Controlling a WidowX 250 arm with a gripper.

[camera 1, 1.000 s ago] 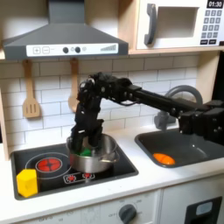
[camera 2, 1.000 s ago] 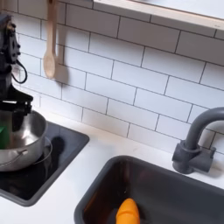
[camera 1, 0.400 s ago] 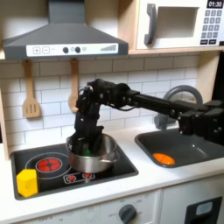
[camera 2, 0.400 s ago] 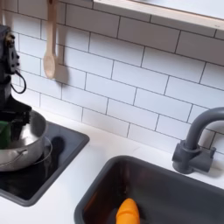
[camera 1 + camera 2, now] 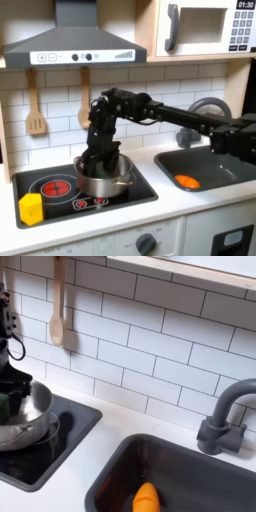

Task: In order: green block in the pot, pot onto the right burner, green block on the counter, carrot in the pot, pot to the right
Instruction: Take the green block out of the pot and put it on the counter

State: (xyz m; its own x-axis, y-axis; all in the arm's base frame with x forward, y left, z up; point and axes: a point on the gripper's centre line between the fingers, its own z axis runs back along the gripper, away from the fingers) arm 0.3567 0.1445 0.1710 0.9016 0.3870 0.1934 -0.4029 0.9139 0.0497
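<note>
Setting: toy kitchen, pale bench (image 5: 190, 205).
Block: green block (image 5: 4, 408) down inside the pot (image 5: 104, 178), which sits on the stove.
Claw: claw (image 5: 94, 163) dipped into the pot; grip unclear.
Carrot: carrot (image 5: 186, 181) waiting in the sink (image 5: 215, 168).
Risk: lifting could drag the pot's rim along, tipping it.

Pincer (image 5: 93, 163) down inside the pot (image 5: 105, 178) on the stovetop (image 5: 85, 190).

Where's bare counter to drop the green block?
Free: the counter strip between stovetop and sink. Crowded: the pot with the tool over it, and the yellow block at the first exterior view's left.
</note>
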